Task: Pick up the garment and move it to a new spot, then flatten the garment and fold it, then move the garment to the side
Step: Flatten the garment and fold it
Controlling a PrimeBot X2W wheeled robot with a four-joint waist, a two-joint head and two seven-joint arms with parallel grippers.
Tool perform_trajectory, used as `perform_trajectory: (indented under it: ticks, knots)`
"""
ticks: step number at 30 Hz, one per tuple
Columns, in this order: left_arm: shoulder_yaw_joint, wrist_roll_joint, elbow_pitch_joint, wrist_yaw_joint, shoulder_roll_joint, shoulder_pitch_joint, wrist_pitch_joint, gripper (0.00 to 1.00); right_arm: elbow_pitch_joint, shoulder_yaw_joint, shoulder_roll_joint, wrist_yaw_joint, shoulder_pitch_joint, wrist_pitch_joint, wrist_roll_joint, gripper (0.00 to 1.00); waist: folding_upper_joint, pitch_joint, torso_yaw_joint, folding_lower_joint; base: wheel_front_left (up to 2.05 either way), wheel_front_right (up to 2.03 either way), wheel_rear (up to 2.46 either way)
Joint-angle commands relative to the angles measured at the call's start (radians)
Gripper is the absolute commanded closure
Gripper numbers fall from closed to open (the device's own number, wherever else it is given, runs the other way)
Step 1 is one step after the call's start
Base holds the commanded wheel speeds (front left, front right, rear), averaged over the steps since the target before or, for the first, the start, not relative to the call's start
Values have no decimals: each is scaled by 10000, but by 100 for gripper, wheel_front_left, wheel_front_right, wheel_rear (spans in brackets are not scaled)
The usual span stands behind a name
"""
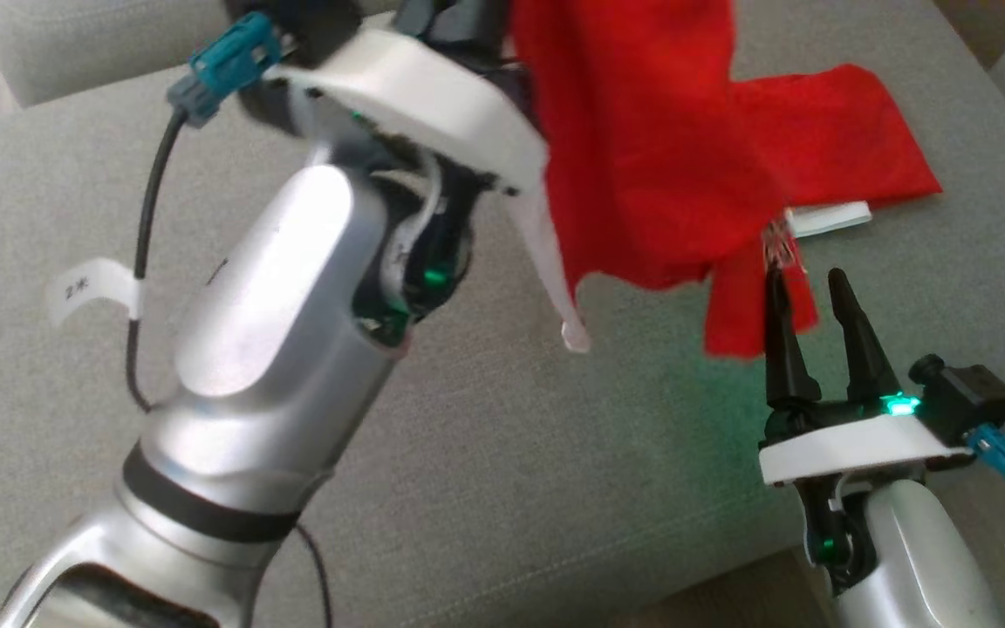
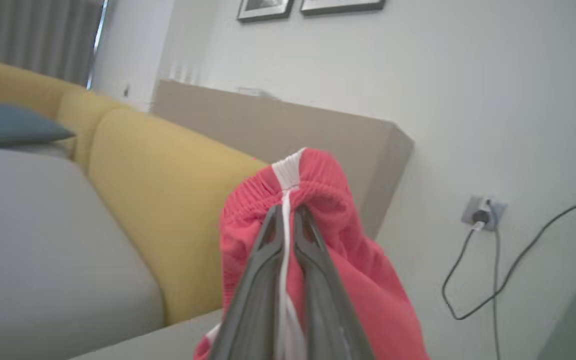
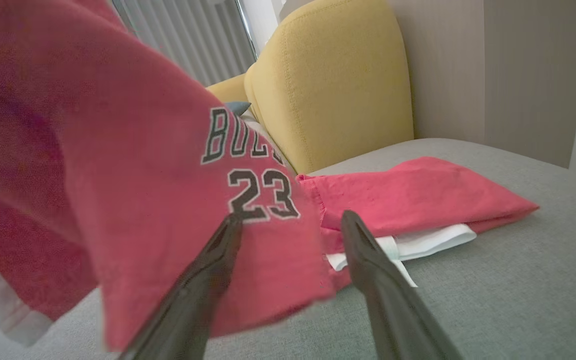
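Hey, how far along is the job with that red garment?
Done: picked up. The left claw is shut on the waistband of the red garment, lifted. In hand: moving it; one end hangs above the grey cushion, and the right claw is open beside the hanging hem. Left: flattening, folding, moving aside.

Red garment (image 1: 642,157) — soft matt cloth; grey cushion (image 1: 511,453) — coarse woven fabric.
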Motion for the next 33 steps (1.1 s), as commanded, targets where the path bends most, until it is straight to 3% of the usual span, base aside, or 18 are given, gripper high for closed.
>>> perform_trajectory:
  ticks: [1,10,20,21,22,28,33]
  knots:
    - [504,16,156,82,455,17,-167,100,-343,195,-37,65,-361,-103,90,0,-1,193,-1,0,0,0,0]
    - [862,85,3622,-80,1621,898,-767,100,-469,286,-37,65,-585,-107,66,0,-1,834,59,0,0,0,0]
    - [1140,242,6032,-560,1630,141,-1731,100,-574,503,-37,65,-733,-108,-32,0,-1,1280,140,0,0,0,0]
    - [1158,278,6199,-607,1597,37,-1774,65,-572,520,-37,65,-739,-108,-44,0,-1,1299,156,0,0,0,0]
    - [1148,351,6367,-620,1575,-62,-1805,0,-568,535,-37,65,-746,-108,-52,0,-1,1310,169,0,0,0,0]
    - [1273,630,6898,-806,1462,-446,-1888,0,-522,577,-37,65,-775,-108,-78,0,-1,1240,269,0,0,0,0]
    - [1575,1080,6412,-854,1481,-361,-1894,0,-462,483,-37,65,-716,-108,-137,0,-1,1045,465,0,0,0,0]
